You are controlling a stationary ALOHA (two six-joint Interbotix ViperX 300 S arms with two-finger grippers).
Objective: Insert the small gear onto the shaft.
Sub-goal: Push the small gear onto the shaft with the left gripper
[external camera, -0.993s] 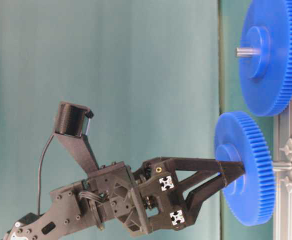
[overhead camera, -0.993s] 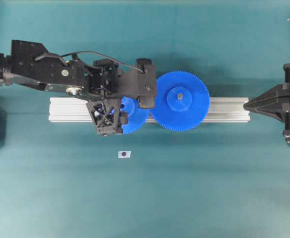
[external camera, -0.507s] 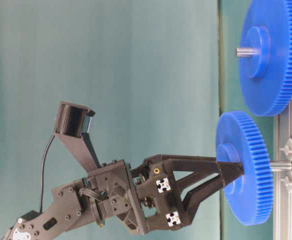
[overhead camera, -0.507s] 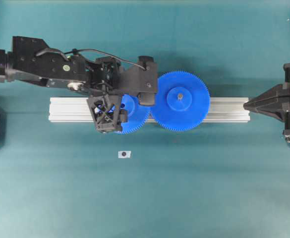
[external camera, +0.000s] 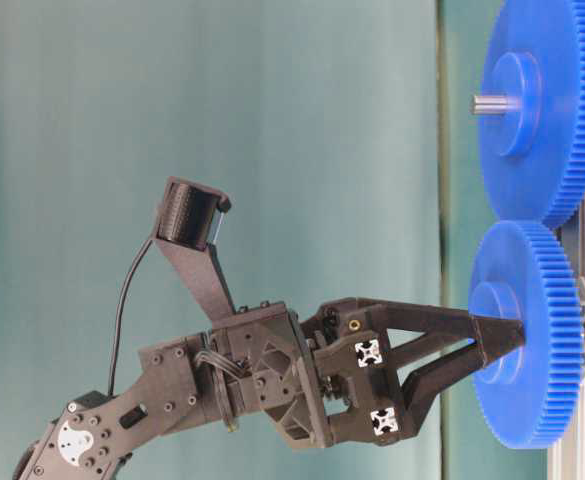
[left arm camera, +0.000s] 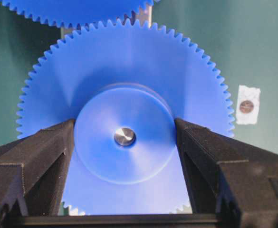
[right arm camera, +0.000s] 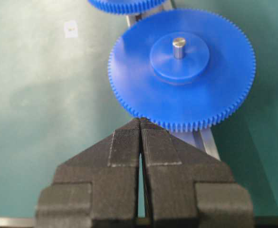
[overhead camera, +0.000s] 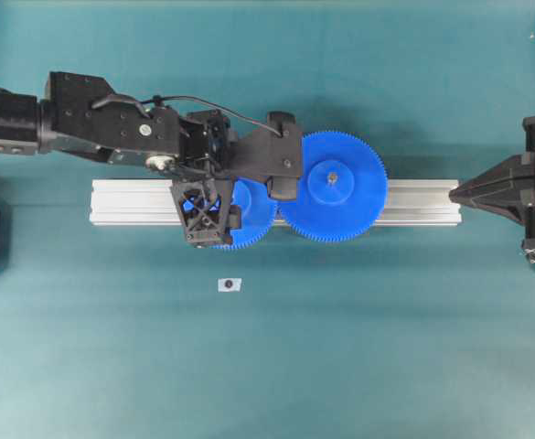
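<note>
The small gear, blue and finely toothed, sits on the shaft, whose grey metal end shows in the hole of the gear's hub. My left gripper is shut on the raised hub, one black finger on each side. In the table-level view the small gear lies close against the rail, with the left gripper on its hub, and the shaft's length is hidden behind it. From overhead the small gear is half covered by the left gripper. My right gripper is shut and holds nothing.
The larger blue gear sits on its own pin beside the small one, their teeth meeting. Both are mounted on a silver aluminium rail. A small white square with a dark dot lies on the teal table in front of the rail. The right gripper rests at the rail's right end.
The left gripper has pushed the small gear along the shaft toward the rail; the bare stretch of shaft behind the gear no longer shows. The left arm has shifted slightly right. The right arm is still.
</note>
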